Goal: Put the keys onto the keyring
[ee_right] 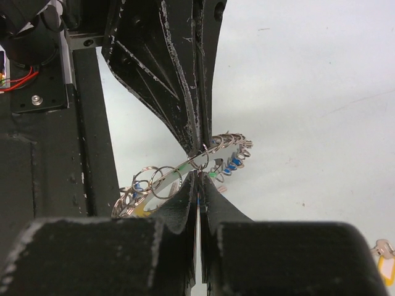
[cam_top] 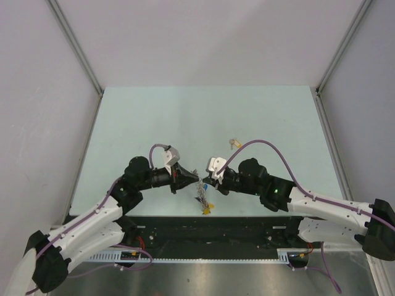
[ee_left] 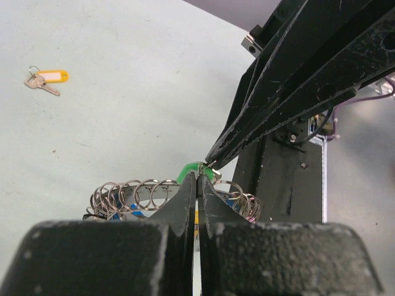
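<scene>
The keyring [cam_top: 202,198] hangs between my two grippers above the table's near edge, a band strung with many small silver rings and blue-headed keys [ee_left: 123,194] [ee_right: 154,179]. My left gripper [cam_top: 195,179] [ee_left: 199,180] is shut on the keyring's band. My right gripper [cam_top: 205,179] [ee_right: 199,180] is shut tip to tip against it, on the green key [ee_left: 188,171], whose head shows just past the left fingertips. The yellow-orange key [cam_top: 234,143] [ee_left: 46,78] lies loose on the table beyond; its head also shows in the right wrist view [ee_right: 386,265].
The pale green table top [cam_top: 203,117] is bounded by grey walls with metal rails at left and right. A black base bar [cam_top: 203,225] runs along the near edge under the grippers.
</scene>
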Available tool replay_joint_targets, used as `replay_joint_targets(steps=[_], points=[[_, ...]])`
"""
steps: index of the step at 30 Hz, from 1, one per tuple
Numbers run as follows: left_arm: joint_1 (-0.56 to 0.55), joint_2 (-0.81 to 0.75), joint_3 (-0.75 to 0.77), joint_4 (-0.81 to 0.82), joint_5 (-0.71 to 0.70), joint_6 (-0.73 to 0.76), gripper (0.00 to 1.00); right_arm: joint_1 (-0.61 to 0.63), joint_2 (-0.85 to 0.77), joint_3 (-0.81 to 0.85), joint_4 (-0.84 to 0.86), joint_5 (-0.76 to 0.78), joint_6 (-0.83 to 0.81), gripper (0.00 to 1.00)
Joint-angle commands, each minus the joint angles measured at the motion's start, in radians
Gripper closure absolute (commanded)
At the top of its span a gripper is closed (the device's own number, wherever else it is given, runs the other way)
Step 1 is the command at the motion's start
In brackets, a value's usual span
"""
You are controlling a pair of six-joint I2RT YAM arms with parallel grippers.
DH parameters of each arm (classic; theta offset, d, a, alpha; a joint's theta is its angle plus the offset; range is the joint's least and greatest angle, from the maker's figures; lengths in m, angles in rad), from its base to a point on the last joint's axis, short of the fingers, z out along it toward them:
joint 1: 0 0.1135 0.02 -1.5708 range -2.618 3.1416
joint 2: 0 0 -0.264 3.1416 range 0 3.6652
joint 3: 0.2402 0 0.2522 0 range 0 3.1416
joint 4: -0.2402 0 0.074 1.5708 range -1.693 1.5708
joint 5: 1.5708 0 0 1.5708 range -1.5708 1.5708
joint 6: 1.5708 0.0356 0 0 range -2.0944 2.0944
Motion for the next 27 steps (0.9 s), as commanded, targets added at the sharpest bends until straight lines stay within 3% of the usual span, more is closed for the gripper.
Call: replay_joint_targets(steps=[1, 12, 20, 27], points=[[-0.001, -0.048, -0.028, 0.227, -0.066, -0.095, 0.99, 0.012, 0.007, -0.012, 0.060, -0.046, 0.017, 1.00], [-0.010, -0.104, -0.155, 0.420, -0.187, -0.150, 1.00, -0.007, 0.035, -0.052, 0.207, -0.152, 0.116, 1.00], [-0.027, -0.121, -0.230, 0.516, -0.207, -0.169, 1.00, -0.036, 0.044, -0.058, 0.212, -0.164, 0.118, 1.00], [-0.027, -0.200, -0.246, 0.413, -0.236, -0.140, 0.75, -0.047, 0.049, -0.052, 0.174, -0.187, 0.090, 1.00]])
